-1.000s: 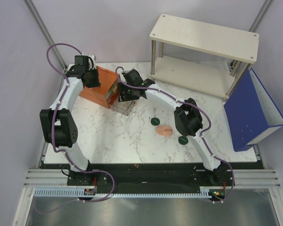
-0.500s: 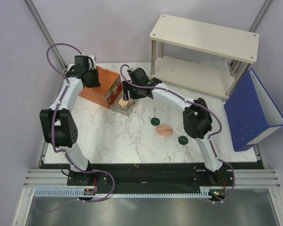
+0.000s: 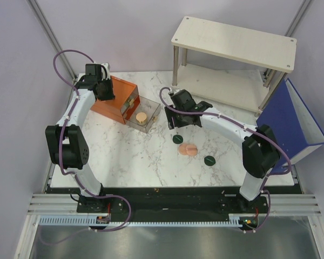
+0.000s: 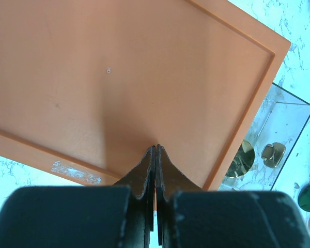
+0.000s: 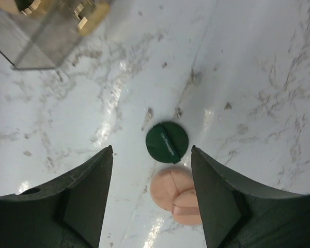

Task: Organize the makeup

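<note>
1. My right gripper (image 5: 151, 151) hangs over the table with its jaws spread and empty. One dark green disc (image 5: 167, 142) lies right below its fingertips, and the peach-pink compact (image 5: 176, 199) is just beside the disc, nearer the wrist.
2. My left gripper (image 4: 156, 155), its fingers pressed together, rests on the orange box (image 4: 119, 77).
3. The tan-gold jar (image 3: 141, 116) sits in the clear drawer (image 3: 153, 110). I judge the disc comes next: lower, straddle it, close.

Pale lilac walls (image 3: 151, 32) surround a marble table (image 3: 129, 156); a two-tier shelf (image 3: 235, 40) (light wood) stands far right.
</note>
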